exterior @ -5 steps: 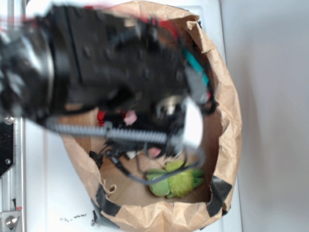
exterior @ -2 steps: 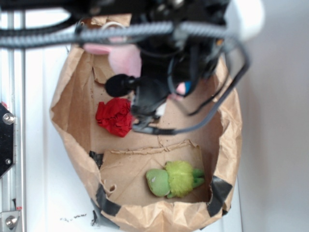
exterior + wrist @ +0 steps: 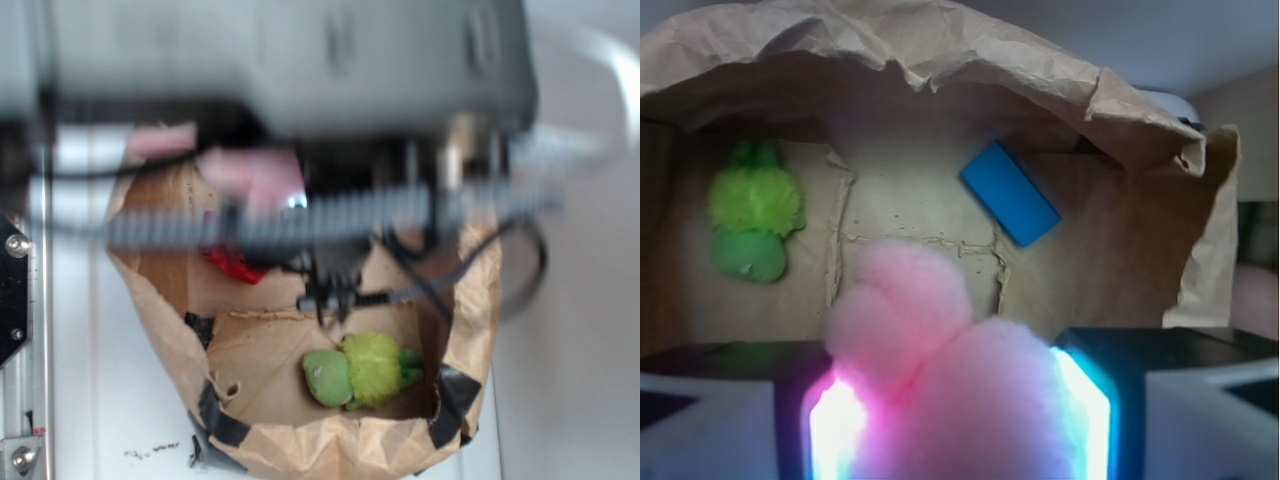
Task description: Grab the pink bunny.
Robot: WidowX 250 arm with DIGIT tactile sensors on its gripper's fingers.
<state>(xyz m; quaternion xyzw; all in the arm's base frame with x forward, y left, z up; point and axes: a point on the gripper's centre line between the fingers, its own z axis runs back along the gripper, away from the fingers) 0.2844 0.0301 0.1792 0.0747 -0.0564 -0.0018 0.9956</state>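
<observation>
The pink bunny (image 3: 940, 370) is a fluffy pale-pink plush, pressed between my two glowing fingers in the wrist view. My gripper (image 3: 958, 420) is shut on it and holds it above the floor of the brown paper bag (image 3: 920, 60). In the exterior view the bunny (image 3: 255, 175) shows blurred under my arm, lifted near the bag's far rim. The gripper itself is hidden there by the blurred arm and cables.
A lime-green plush (image 3: 360, 370) lies at the bag's near end, also in the wrist view (image 3: 752, 215). A red wrinkly ball (image 3: 232, 264) is partly hidden under cables. A blue block (image 3: 1010, 193) lies on the bag floor. The paper bag walls (image 3: 470, 300) surround everything.
My arm has risen toward the camera with the pink bunny held, now blurring and covering the top of the view. The red ball is more hidden. The green plush has not moved.
</observation>
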